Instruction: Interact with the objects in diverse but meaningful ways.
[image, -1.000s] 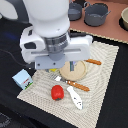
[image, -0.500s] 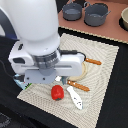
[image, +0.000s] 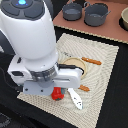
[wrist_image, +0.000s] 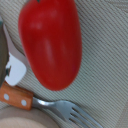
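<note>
Exterior view: the white arm (image: 30, 45) fills most of the frame, hanging low over a ribbed beige mat (image: 102, 60). Two grey pots (image: 85, 12) sit close together on the tan counter. A tan plate (image: 75, 64) peeks out beside the arm. The pepper (image: 58, 93) lies on the mat directly under the wrist, glossy, smooth and oval, just beside a white knife blade (image: 75, 96). In the wrist view it sits near a steel fork (wrist_image: 60, 109) with an orange wooden handle. The fingers are partly open.

Risk: the slick rounded skin could squirt sideways under an off-centre pinch, knocking the cutlery.
</note>
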